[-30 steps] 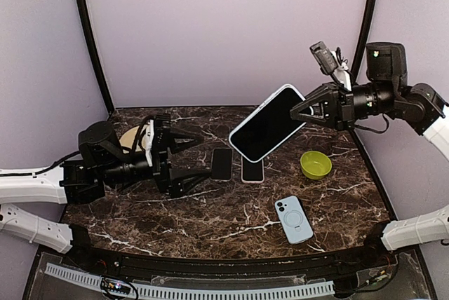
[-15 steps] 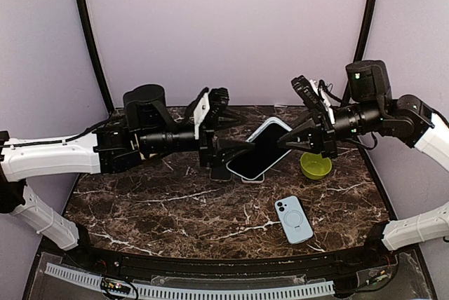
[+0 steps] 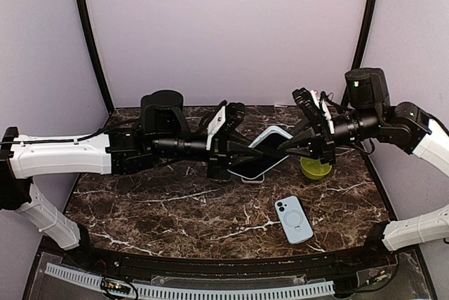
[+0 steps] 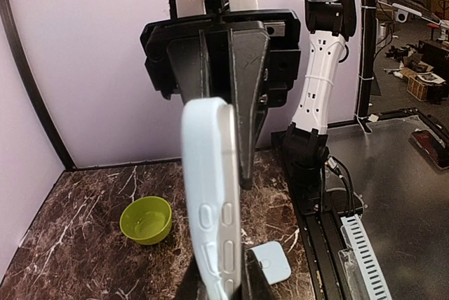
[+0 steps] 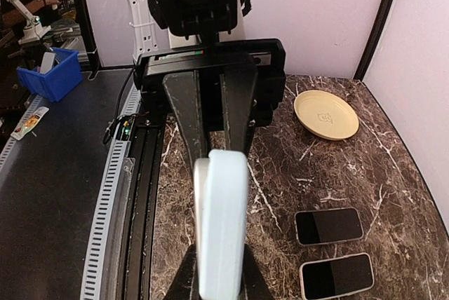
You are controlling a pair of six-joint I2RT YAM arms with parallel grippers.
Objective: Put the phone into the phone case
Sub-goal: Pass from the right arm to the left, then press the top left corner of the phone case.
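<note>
A dark-screened phone [image 3: 263, 158] in a pale case hangs tilted above the table's middle, held at both ends. My left gripper [image 3: 242, 153] is shut on its left end and my right gripper [image 3: 286, 149] on its right end. Edge-on in the left wrist view, the pale case [image 4: 209, 209] with its button bumps runs from my left gripper [image 4: 221, 287] up to the right gripper's fingers [image 4: 245, 83]. In the right wrist view, the phone's silver edge lies against the case [image 5: 221, 223] above my right gripper [image 5: 217, 282]. I cannot tell whether it is seated all the way.
A light blue case [image 3: 293, 219] lies back-up at the front right. A green bowl [image 3: 316, 167] stands under the right wrist. Two more phones [image 5: 328, 226] [image 5: 337, 275] lie screen-up under the held one. A beige plate [image 5: 326, 114] sits at the back left.
My left arm has swung in from the left and shut on the phone's free end. My right arm has brought the phone lower and flatter.
</note>
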